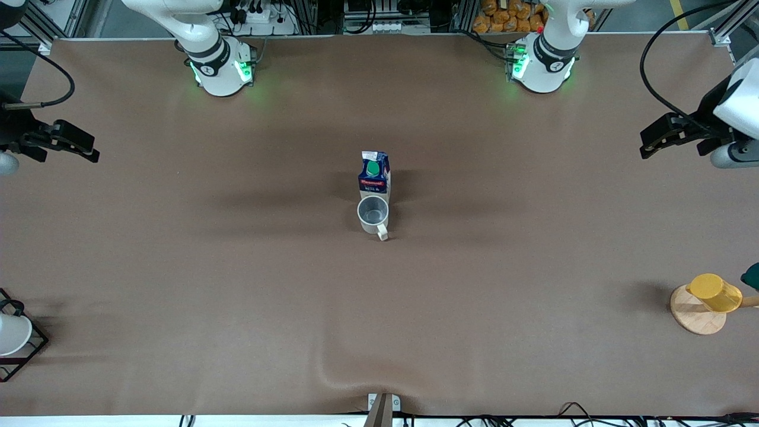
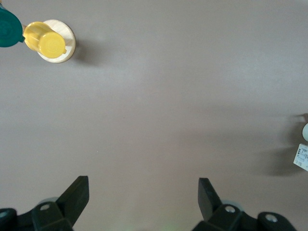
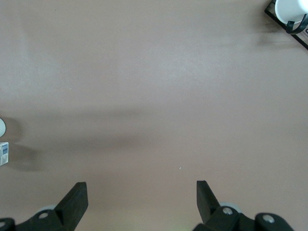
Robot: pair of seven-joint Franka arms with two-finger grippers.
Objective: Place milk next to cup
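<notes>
The milk, a dark blue carton with a white lower part, red band and green cap, stands upright at the table's middle. The cream-white cup with a grey inside stands right beside it, nearer to the front camera, its handle pointing toward that camera. Edges of the milk and the cup show in the left wrist view, and of the milk in the right wrist view. My left gripper is open and empty, high over the table's left-arm end. My right gripper is open and empty over the right-arm end.
A yellow cup lies on a round wooden stand at the left arm's end, with a teal object beside it. A plain white cup sits in a black wire rack at the right arm's end.
</notes>
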